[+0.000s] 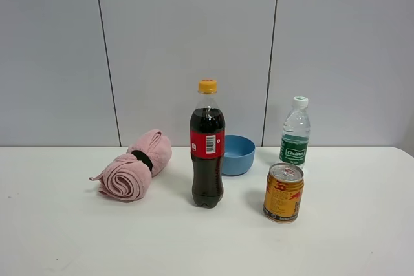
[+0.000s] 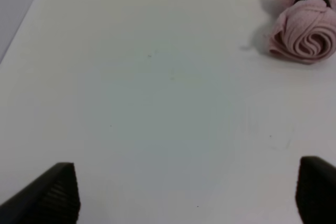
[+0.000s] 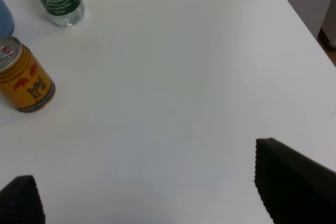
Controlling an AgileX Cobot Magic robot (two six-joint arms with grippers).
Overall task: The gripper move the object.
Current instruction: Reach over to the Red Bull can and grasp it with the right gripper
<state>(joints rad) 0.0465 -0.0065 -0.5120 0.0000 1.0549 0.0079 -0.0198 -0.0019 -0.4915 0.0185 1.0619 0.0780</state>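
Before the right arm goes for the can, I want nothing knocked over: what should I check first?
1. Upright can: ok.
2. Open, empty right claw: ok.
3. Gap between can and water bottle: ok, apart in the right wrist view.
4. Bare table between right claw and can: ok.
5. Open left claw away from can, on the pink towel side: ok.
6. Can's weight, full or empty: cannot tell.
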